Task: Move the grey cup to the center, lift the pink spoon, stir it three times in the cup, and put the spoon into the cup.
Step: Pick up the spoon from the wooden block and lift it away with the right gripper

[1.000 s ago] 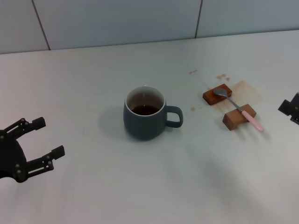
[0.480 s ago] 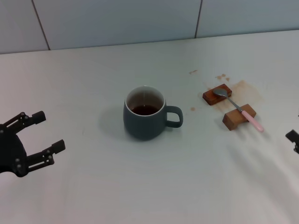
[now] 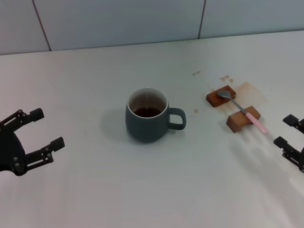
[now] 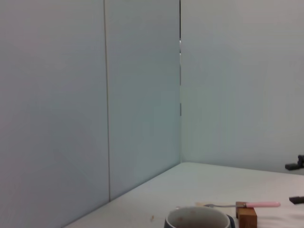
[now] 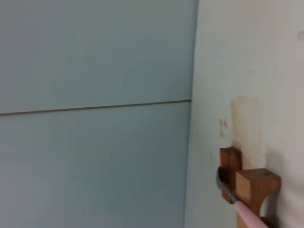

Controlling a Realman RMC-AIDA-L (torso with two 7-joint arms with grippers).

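With the grey cup (image 3: 147, 115) near the table's center and the pink spoon (image 3: 242, 110) at its 3 o'clock across two wooden blocks (image 3: 232, 107), we bring our open right gripper (image 3: 289, 141) toward the handle while the open left gripper (image 3: 37, 134) idles at 9 o'clock.

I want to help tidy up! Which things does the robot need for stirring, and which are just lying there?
Needed:
- cup, mid-table
- spoon, resting across the blocks
- right claw, open, near the spoon
- left claw, open, left of the cup

Just lying there:
- two wooden blocks, only propping the spoon
- brown stains on the table
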